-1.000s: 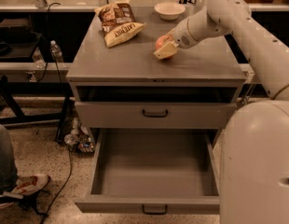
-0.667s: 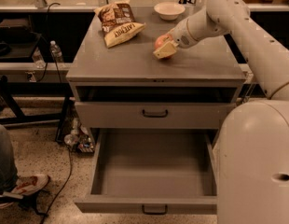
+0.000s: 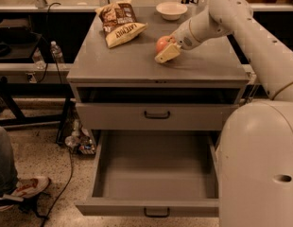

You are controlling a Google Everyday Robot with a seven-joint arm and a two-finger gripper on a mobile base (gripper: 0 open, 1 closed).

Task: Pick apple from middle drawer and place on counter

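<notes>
While the robot's pale arm [image 3: 231, 20] reaches in from the right across a grey cabinet, its gripper [image 3: 164, 51] sits over the middle of the counter [image 3: 132, 67]. The claw is opening at the apple [image 3: 161, 43], a small red-pink fruit. One cream-coloured finger [image 3: 168, 55] is at the apple's near side, and the other is hidden behind the fruit. The apple is at counter level, at or just above the grey surface, and whether it rests on it cannot be told.

Left of the apple and a little farther back, a brown and white bag of chips [image 3: 120, 22] lies flat on the counter. A white bowl [image 3: 171, 10] stands at the far edge, beyond the gripper and apart from it.

Below the counter there is a dark open gap, then a shut drawer front [image 3: 113, 117] with a small black handle. Under that, the middle drawer [image 3: 156, 176] is pulled out towards the viewer, a wide grey tray with a black handle [image 3: 156, 212] on its front.

At the near right, the robot's rounded white body [image 3: 260, 164] fills the corner. To the left of the cabinet a water bottle [image 3: 56, 54] stands on a low shelf. A person's shoe [image 3: 27, 187] and grey trouser leg rest on the speckled floor [image 3: 42, 150] at the near left.
</notes>
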